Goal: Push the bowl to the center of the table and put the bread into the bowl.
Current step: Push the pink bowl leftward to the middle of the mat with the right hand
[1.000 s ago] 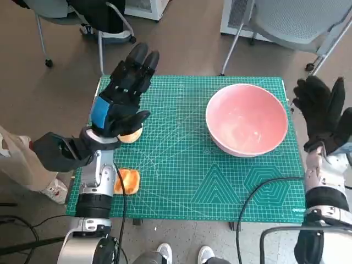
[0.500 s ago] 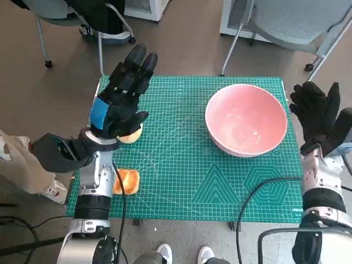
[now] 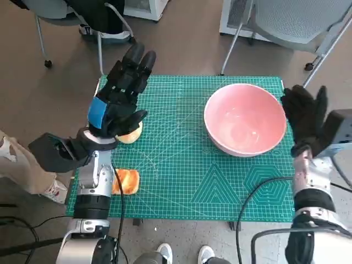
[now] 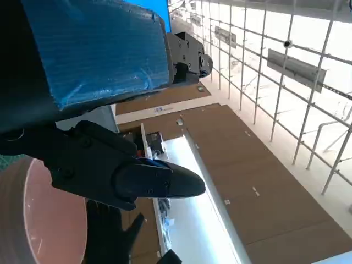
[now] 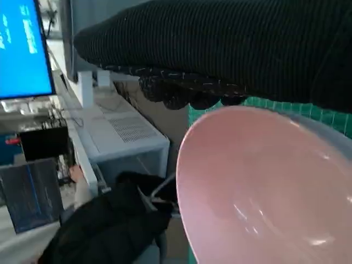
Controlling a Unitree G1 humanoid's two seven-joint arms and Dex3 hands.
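— What does the bowl look like, and where is it?

— It's a wide, glossy pink bowl (image 3: 245,126), round, with a pale sheen inside and nothing in it. It stands on the green cutting mat (image 3: 181,181) that covers the small table, over on the robot's right side and towards the far edge. The right wrist view shows the same smooth pink inside filling much of the picture (image 5: 264,187).

— And the bread?

— Two pieces, both on the mat's left side. A pale round bun (image 3: 130,135) lies partly hidden beneath the left hand. A toasted, orange-brown slice of bread (image 3: 126,181) lies nearer the robot, by the mat's near left corner, just beside the left forearm. Both sit well apart from the bowl.

— How is the left hand posed?

— The black left hand with blue tape over its back (image 3: 121,96) is raised above the mat's left part, fingers stretched out and spread, pointing away from the robot. It holds nothing.

— The right one?

— The right hand in the black knitted glove (image 3: 304,118) is just beside the bowl's right rim, fingers apart and pointing away from the robot, palm side towards the bowl, empty. Whether it touches the rim I cannot tell.

— Anything else nearby?

— A black cable (image 3: 258,192) curves over the mat's near right corner.
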